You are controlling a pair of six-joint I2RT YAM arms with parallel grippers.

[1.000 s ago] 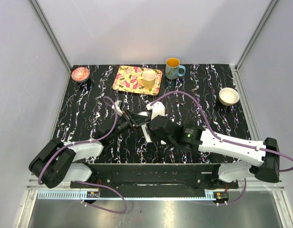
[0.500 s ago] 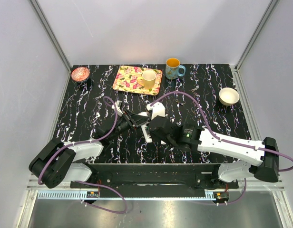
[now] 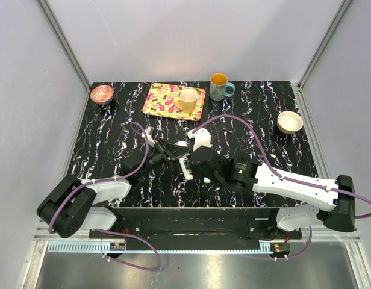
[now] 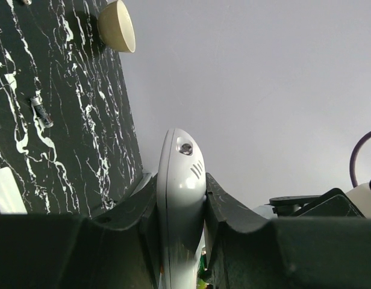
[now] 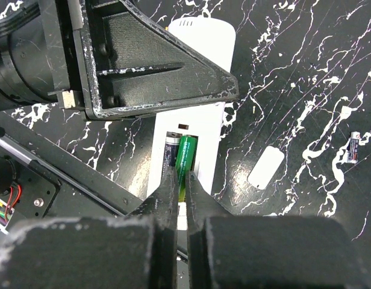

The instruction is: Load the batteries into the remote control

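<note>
**A:** Left jaws are clamped on both sides of the remote control (image 4: 181, 198), and its rounded end pokes out beyond their tips.

**B:** Just ahead of the right jaws is the open bay. A dark battery (image 5: 171, 150) is seated, and the green battery (image 5: 185, 158) lies alongside it. The right jaws are almost pressed together, pinching its near end.

**A:** So how do you finish this well?

**B:** I'd say hold it parallel to its neighbour and press down into the bay, not forwards, with the left jaws bracing. Release only once it sits flush.

**A:** Right of those jaws, the small white cover (image 5: 265, 167) and a spare battery (image 5: 354, 147) wait on the worktop (image 5: 294, 72).
</note>
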